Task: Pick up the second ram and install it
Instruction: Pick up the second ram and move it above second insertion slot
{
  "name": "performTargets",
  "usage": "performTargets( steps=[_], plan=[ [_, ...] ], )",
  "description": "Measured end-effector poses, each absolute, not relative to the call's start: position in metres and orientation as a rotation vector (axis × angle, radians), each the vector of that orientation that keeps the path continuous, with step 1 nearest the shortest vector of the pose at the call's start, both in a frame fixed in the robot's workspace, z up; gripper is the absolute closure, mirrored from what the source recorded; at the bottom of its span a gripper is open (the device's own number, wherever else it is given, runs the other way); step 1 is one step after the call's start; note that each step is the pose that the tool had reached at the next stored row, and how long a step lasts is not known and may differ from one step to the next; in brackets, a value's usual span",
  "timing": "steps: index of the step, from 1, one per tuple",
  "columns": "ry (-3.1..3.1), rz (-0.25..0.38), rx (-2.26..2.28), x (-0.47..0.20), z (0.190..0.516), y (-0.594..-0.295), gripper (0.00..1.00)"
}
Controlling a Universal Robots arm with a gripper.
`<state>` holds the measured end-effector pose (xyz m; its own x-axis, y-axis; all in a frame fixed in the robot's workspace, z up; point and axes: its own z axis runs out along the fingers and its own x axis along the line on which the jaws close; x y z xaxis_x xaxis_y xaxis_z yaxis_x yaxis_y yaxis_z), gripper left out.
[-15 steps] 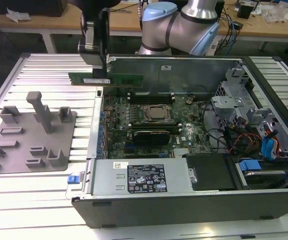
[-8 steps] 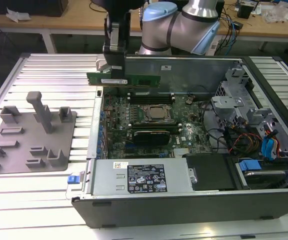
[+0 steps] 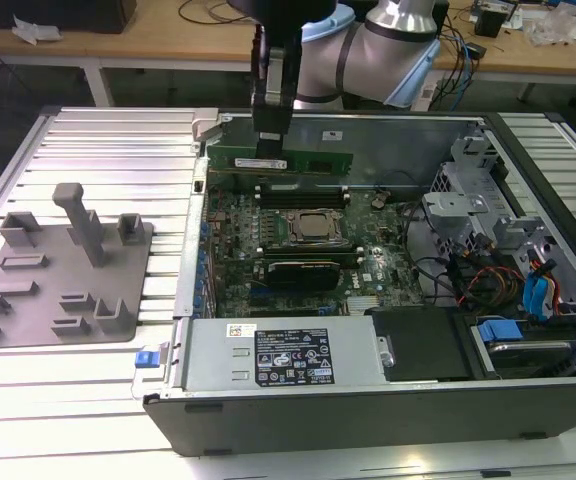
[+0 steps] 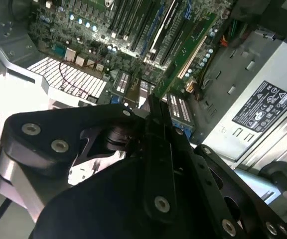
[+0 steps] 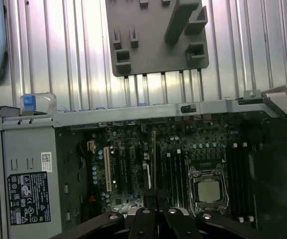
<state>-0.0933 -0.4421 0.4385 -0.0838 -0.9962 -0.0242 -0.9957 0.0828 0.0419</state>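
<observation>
Contact is plain in the exterior view: the black metal gripper (image 3: pixel 270 138) is clamped on the top edge of the second ram (image 3: pixel 318 160), a long, thin, flat green circuit-board stick with a white label, near its middle. The stick hangs level and on edge above the dark green motherboard (image 3: pixel 298 265). It is close to the rear wall of the open grey metal computer case (image 3: pixel 398 135) and well apart from the grey plastic holder tray (image 3: pixel 118 280) on the exterior view's left.

In the second wrist view, the gripper (image 4: pixel 151 107) narrows to pressed-together tips above the motherboard's slots.

In the first wrist view, the second ram (image 5: pixel 153 159) shows as a thin edge running out from the gripper (image 5: pixel 156 193), near the square silver processor socket (image 5: pixel 206 189).

The stick is probably light and stiff but fragile. It is best held by its upper edge, away from the contacts and chips. A pinch near the middle should keep it level, while sideways force could crack it.
</observation>
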Motion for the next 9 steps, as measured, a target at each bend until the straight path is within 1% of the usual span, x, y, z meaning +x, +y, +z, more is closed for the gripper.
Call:
performTargets(
  steps=[5, 9],
  plan=[
    [-2.304, -0.074, 2.119, -0.093, 0.438, -0.44, 0.91],
    [-2.304, -0.074, 2.119, -0.093, 0.437, -0.431, 0.91]
  ],
)
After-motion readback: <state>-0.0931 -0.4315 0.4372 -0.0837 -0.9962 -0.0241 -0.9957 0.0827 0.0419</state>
